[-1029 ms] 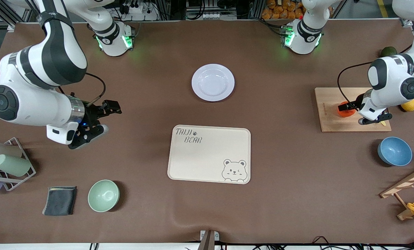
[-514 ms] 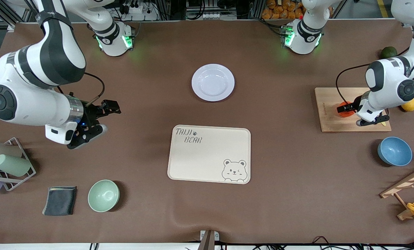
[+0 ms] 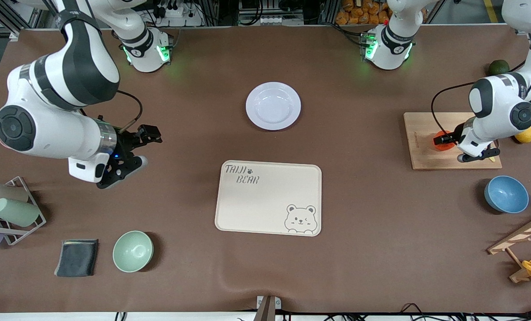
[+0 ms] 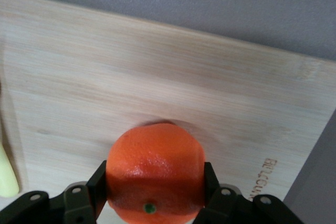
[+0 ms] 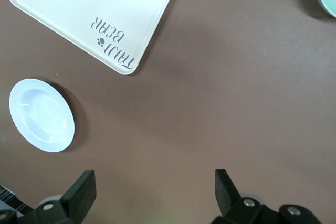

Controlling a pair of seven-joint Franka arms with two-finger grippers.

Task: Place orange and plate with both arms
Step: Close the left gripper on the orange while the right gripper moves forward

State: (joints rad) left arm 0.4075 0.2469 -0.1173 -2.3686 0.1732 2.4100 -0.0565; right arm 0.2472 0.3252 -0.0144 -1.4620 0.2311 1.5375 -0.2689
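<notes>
"What's the left pincer (image 4: pixel 155 195) doing?"

"It's down on the wooden board (image 4: pixel 173 82) at the left arm's end of the surface (image 3: pixel 381 223), with a finger (image 4: pixel 100 187) on each flank of the orange (image 4: pixel 156 170). Both pads look to be touching the peel, so I'd call it closed on the fruit. The orange seems to be resting on the board, not lifted."

"Will it hold?"

"I'd think so. An orange is light and firm with a little give, and the skin is dimpled rather than slick. It's round, though, so the grip wants to sit across the widest part, which is about where the fingers are now. Squeeze too hard and it bruises."

"And the right pincer (image 5: pixel 152 190)?"

"Spread wide, holding nothing, hovering over bare surface toward the right arm's end. From its wrist view the plate (image 5: pixel 42 115) lies well apart from it, with the bear-print tray (image 5: pixel 79 9) near the plate."

"The plate looks trickier."

"I'd say so. It's stiff, glossy, shallow and probably breakable, lying flat. The only place to pinch is the wide rim, one finger over and one slid under."
</notes>
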